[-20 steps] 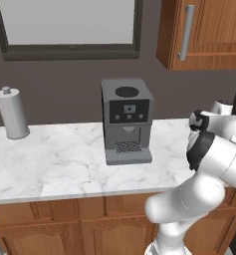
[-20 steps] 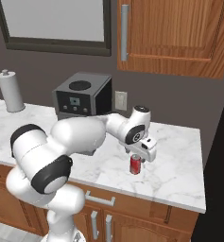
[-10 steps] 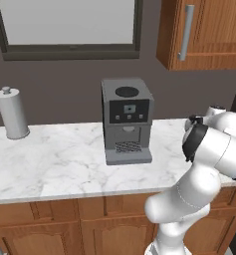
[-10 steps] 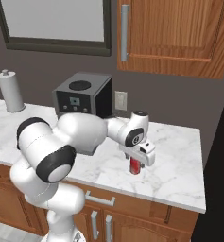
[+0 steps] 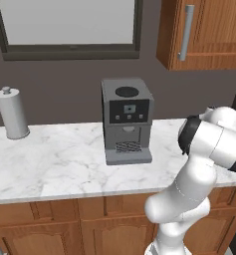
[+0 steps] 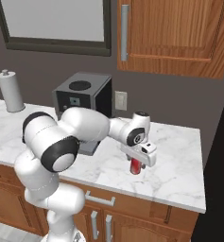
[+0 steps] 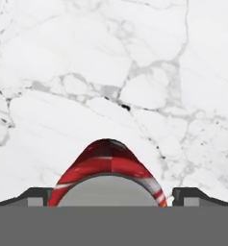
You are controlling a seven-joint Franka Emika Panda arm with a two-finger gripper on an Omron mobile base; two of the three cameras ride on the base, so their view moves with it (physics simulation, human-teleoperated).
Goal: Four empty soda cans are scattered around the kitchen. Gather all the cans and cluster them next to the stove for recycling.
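One red soda can (image 6: pixel 135 167) with a silvery top stands upright on the white marble counter (image 6: pixel 179 160), close to its front edge. My gripper (image 6: pixel 139 160) points down over the can and is open. In the hand view the soda can (image 7: pixel 109 166) sits between the two dark fingertips (image 7: pixel 37 195), with a small gap on each side. The stove is out of view.
A grey coffee machine (image 6: pixel 82 106) stands to the left of the can, behind my arm, and a white paper towel roll (image 6: pixel 10 91) stands at the far left. The counter ends at a dark panel (image 6: pixel 217 156) on the right. Wooden cabinets (image 6: pixel 170 33) hang above.
The gripper has come down over the soda can, so its fingers now flank the can's top. The can has not moved.
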